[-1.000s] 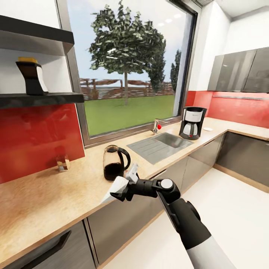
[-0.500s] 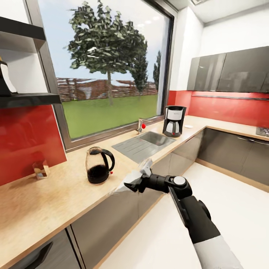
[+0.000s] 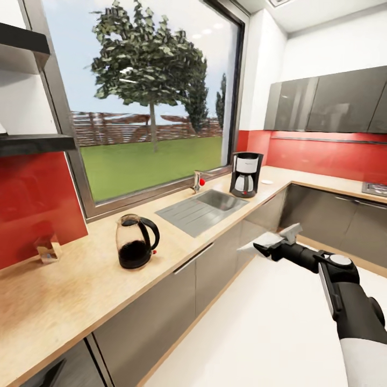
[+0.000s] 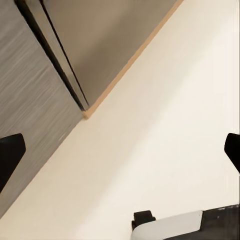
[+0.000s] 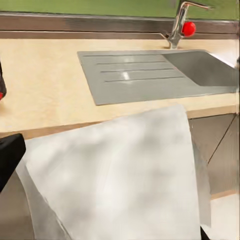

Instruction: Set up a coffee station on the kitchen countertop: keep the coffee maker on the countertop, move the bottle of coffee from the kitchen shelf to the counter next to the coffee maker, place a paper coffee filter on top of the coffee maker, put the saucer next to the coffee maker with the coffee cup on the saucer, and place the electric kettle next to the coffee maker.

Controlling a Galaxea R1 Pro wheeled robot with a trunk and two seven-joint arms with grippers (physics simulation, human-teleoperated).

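Observation:
My right gripper is shut on the white paper coffee filter, held out over the floor in front of the cabinets below the sink. In the right wrist view the paper coffee filter covers the near field. The coffee maker stands on the kitchen countertop to the right of the sink. Just beyond it lies the flat white saucer. The electric kettle stands left of the sink. My left gripper is open over the floor. The bottle of coffee is out of view.
A steel sink with a faucet sits under the window. The coffee cup stands by the red backsplash. A dark shelf hangs at the left. Grey cabinets line the pale floor.
The head view has turned right, so the bottle slid out at the left. My right arm has swung right with the filter, from beside the kettle to in front of the sink cabinets.

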